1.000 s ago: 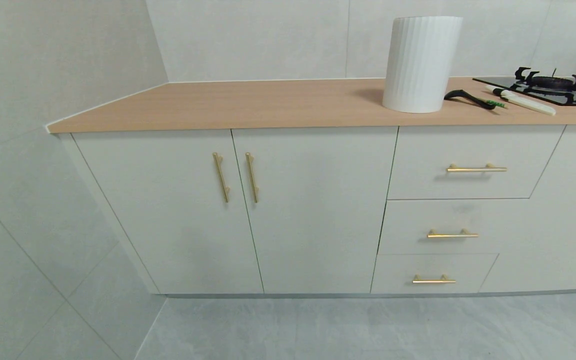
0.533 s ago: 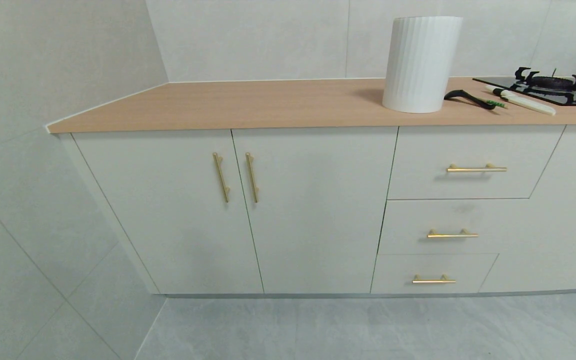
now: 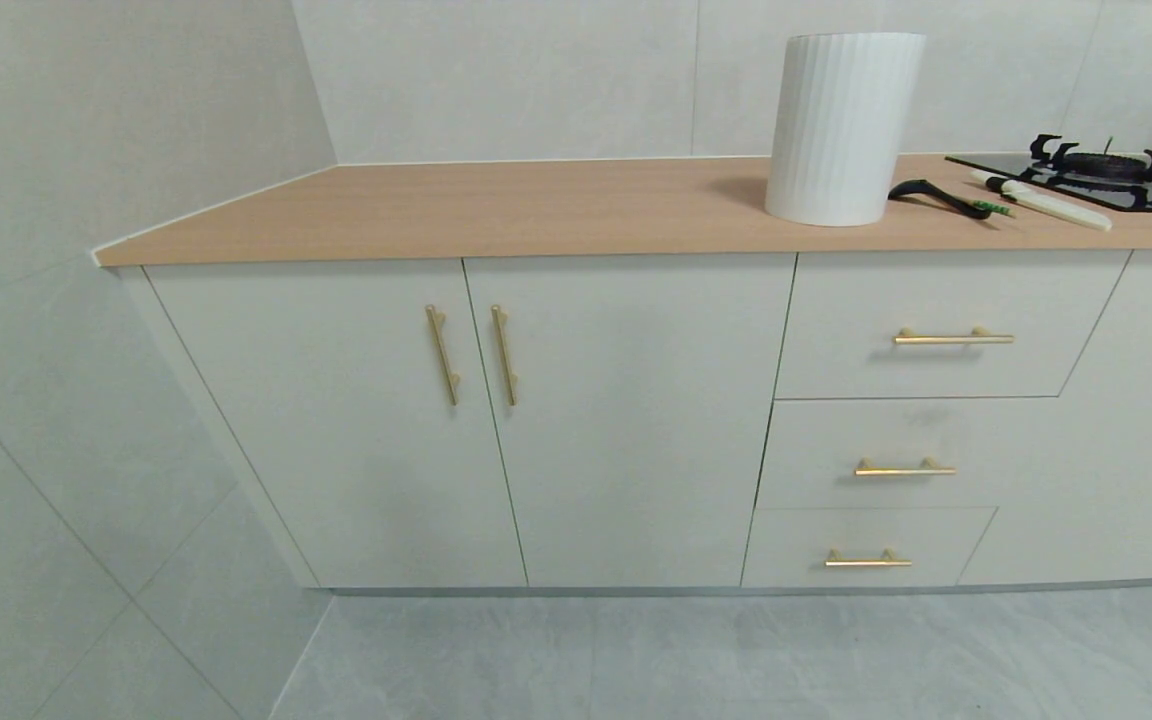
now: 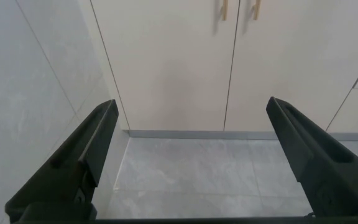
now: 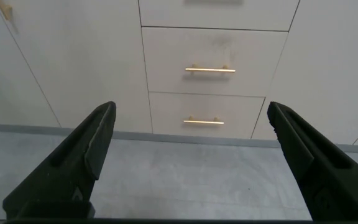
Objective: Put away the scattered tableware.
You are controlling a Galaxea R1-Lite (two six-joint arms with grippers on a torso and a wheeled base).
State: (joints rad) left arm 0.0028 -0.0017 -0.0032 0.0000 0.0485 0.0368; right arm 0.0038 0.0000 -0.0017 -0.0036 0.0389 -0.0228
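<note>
A white ribbed holder [image 3: 841, 125] stood upright near the surface's [image 3: 486, 210] front edge, its inside hidden. Just beside it lay a black utensil [image 3: 936, 195] and a white knife [image 3: 1046, 203], by the stove [image 3: 1106, 175]. The drawers [image 3: 936, 325] were closed. The left tool [image 4: 190, 106] and right tool [image 5: 191, 109] hung low, fingers wide apart, holding nothing.

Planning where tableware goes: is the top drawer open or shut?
Shut: the top drawer sits flush with the middle drawer, no gap.
</note>
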